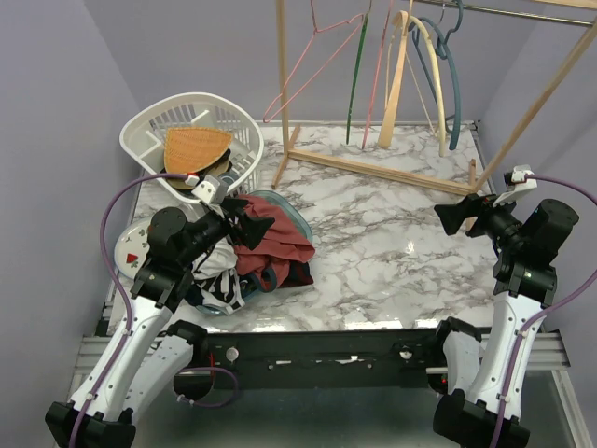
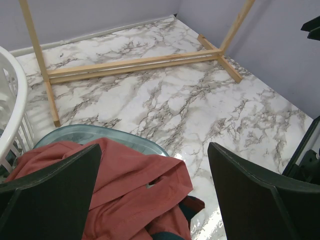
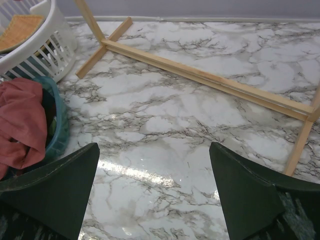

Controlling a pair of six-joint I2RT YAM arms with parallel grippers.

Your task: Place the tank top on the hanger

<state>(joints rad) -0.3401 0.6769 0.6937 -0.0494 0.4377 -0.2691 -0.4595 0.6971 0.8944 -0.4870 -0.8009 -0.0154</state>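
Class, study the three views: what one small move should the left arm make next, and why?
Probably lower the left jaws onto the tank top and close on a fold. They stand open above it, holding nothing, while it lies crumpled over the teal tub. The hanger hangs far off on the rack, so the shirt must be gripped first.

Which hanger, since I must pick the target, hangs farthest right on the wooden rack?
The slate-blue plastic hanger; the cream wooden hanger, thin green hanger and pink wire hanger hang left of it.
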